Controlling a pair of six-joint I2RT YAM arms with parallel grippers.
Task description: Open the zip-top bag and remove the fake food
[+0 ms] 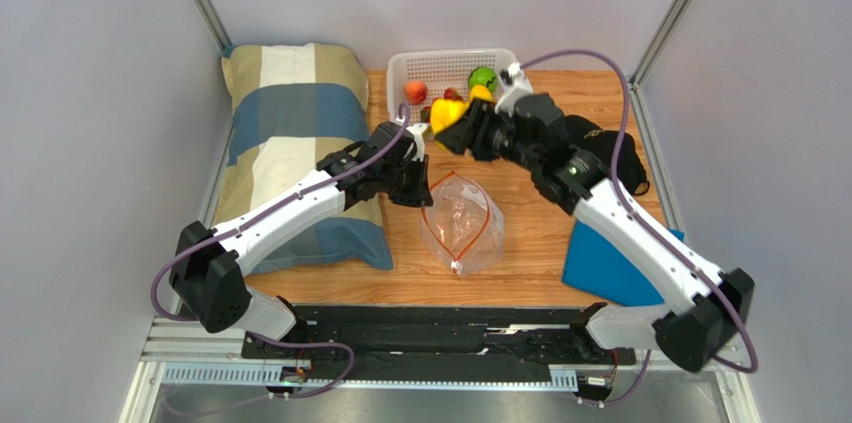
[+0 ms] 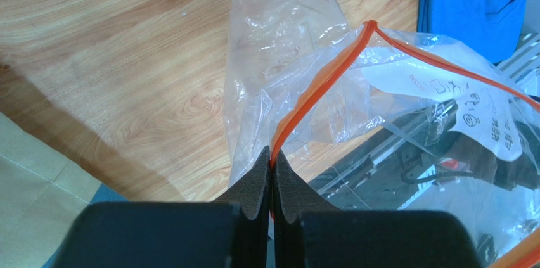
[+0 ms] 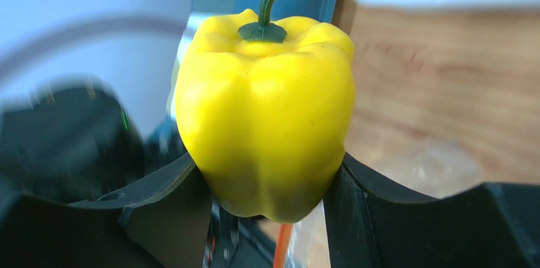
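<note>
The left gripper's [image 2: 272, 161] fingers [image 2: 253, 185] are pressed tightly together on the red-orange zip strip [image 2: 317, 84] of the zip-top bag [image 1: 462, 223], the strip running out from between the pads and away from them. The right gripper's [image 3: 269, 182] fingers [image 3: 158, 198] stand apart and clamp a yellow pepper [image 3: 266, 103] by its lower half. Its shoulders and green stem stick out beyond the fingertips, so its long axis runs along the fingers and the stem points away from the wrist. Seen from above, the pepper hangs over the near rim of the white basket [image 1: 440, 55], about midway along the basket's length. The bag lies on the table well in front of the basket, on the side toward the arm bases. Its long axis runs from the basket toward the bases, and its mouth is spread into an upward-facing loop outlined by the strip. The left gripper holds the loop on the part nearest the basket's left corner. Inside the basket sit a peach [image 1: 416, 92] and a green fruit [image 1: 483, 77]. A checked pillow [image 1: 290, 133] lies left of the basket, and a blue cloth [image 1: 610, 263] lies in front of it to the right.
</note>
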